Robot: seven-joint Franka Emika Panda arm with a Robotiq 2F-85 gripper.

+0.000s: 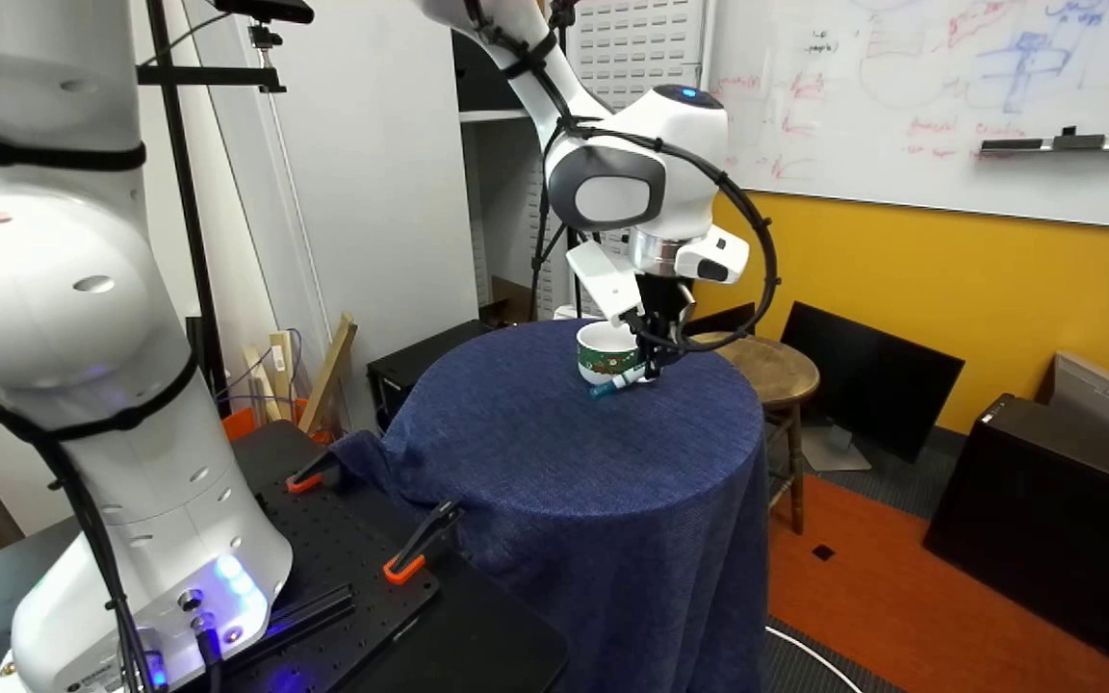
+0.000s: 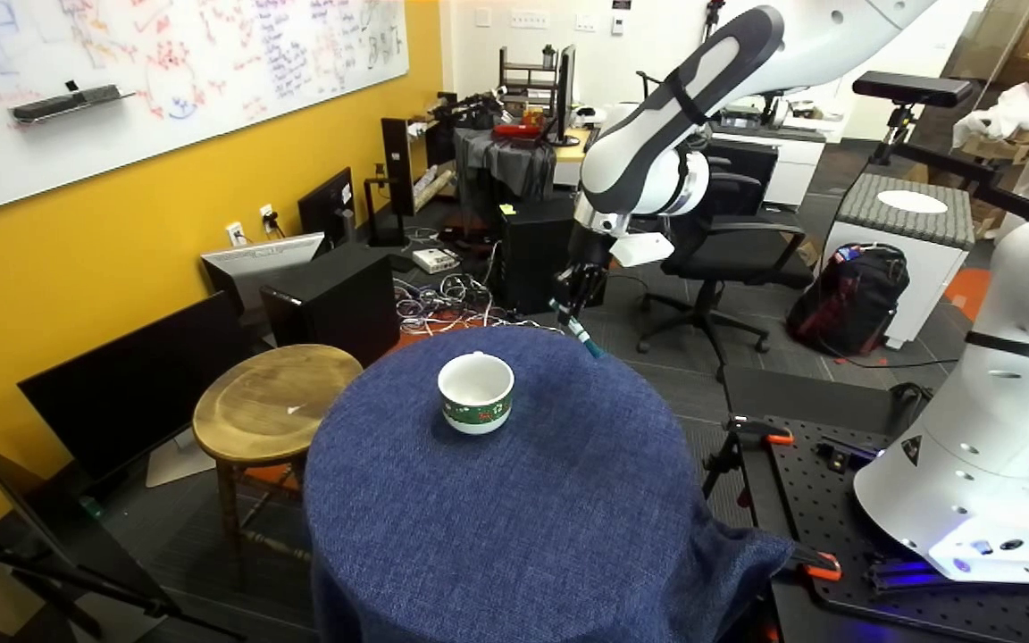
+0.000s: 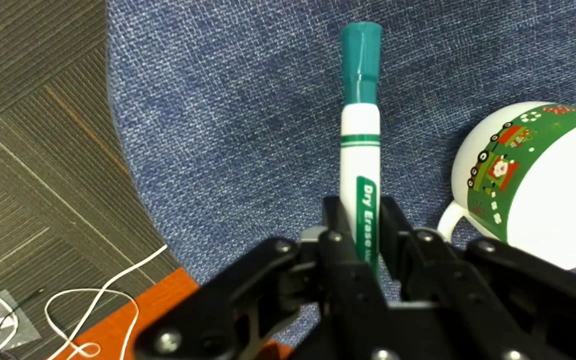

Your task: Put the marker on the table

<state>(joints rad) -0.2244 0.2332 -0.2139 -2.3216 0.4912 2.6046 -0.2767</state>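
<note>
The marker (image 3: 361, 125) is white with a green label and a teal cap. My gripper (image 3: 361, 212) is shut on its white body in the wrist view, the cap pointing away from the fingers. In both exterior views the marker (image 1: 620, 381) (image 2: 581, 334) hangs tilted from the gripper (image 1: 651, 364) (image 2: 568, 308), cap end lower. It is over the part of the navy-draped table (image 1: 535, 452) (image 2: 514, 536) (image 3: 208, 140) near its edge; the exact gap to the cloth is hard to tell. The marker's rear end is hidden by the fingers.
A white-and-green cup (image 1: 605, 354) (image 2: 476, 402) (image 3: 488, 165) stands on the table beside the gripper, its handle towards the fingers in the wrist view. A brown wooden stool (image 1: 776, 371) (image 2: 278, 402) stands beside the table. Clamps (image 1: 425, 539) hold the cloth at the robot's base.
</note>
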